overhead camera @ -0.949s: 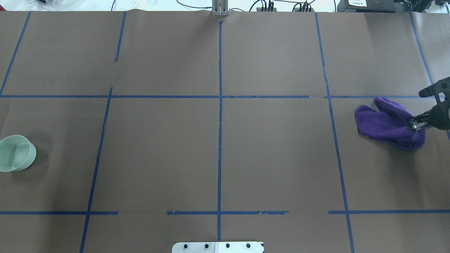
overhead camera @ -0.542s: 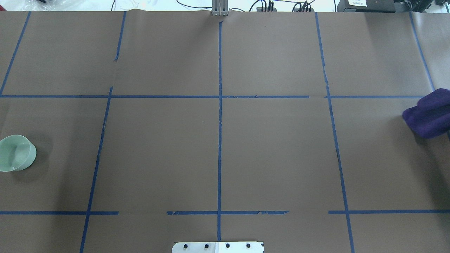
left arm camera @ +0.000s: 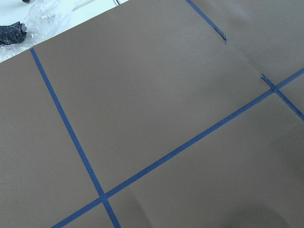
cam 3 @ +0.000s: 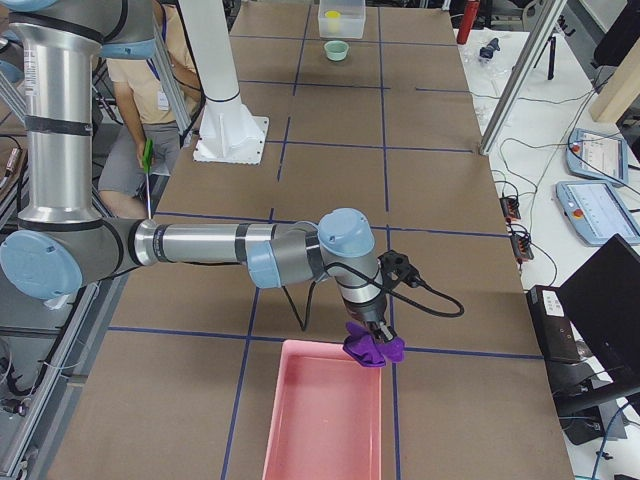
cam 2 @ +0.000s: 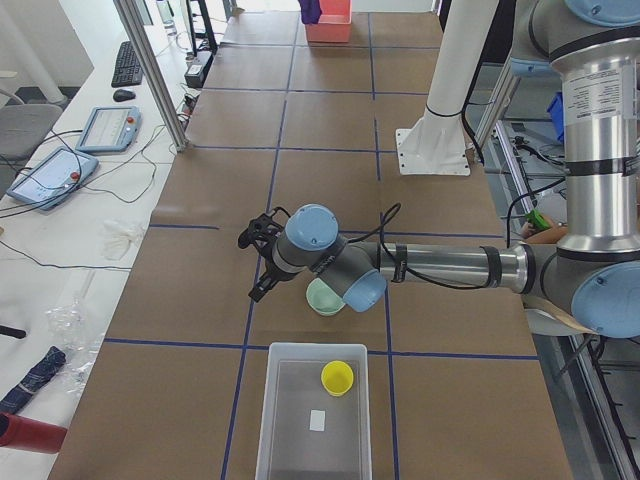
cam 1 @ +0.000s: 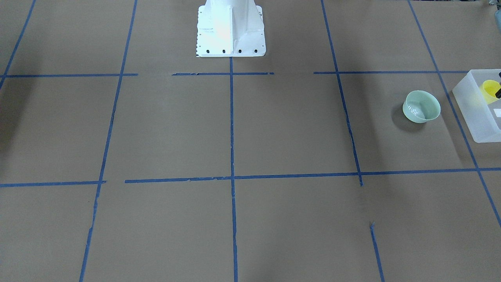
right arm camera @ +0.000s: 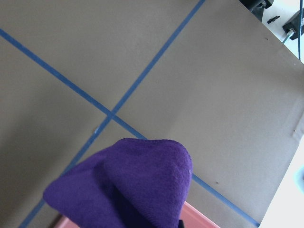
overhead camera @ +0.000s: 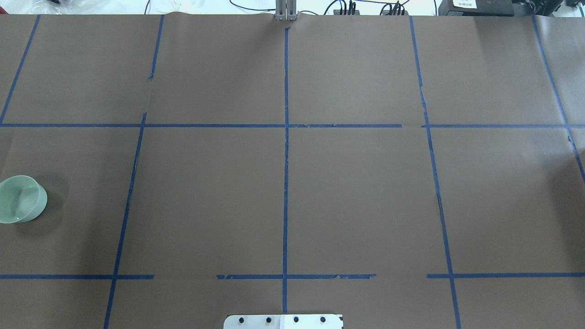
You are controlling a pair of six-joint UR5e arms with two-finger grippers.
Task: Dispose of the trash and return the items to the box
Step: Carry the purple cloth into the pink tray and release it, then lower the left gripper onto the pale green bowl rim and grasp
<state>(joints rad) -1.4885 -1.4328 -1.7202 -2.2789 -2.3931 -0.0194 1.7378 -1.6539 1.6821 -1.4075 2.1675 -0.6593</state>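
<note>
My right pincer [cam 3: 377,334] grips the purple cloth [right arm camera: 124,186], limp and light, bunched over the pink tray's [cam 3: 318,440] corner; far off, the mint bowl [cam 1: 421,106] stands on the worktop [cam 1: 274,129] near the box [cam 1: 471,111], rigid, slick, best taken by its rim; my left pincer is wide open.

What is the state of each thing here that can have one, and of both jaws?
frosted bin: open, no lid, holding the yellow cup.
yellow cup: upright, inside the frosted bin.
mint-green bowl: upright, empty, on the table outside the frosted bin.
purple cloth: bunched, hanging from the right gripper at the pink tray's rim.
pink tray: nothing visible inside.
right gripper: jaws shut on the purple cloth.
left gripper: jaws wide open.
</note>
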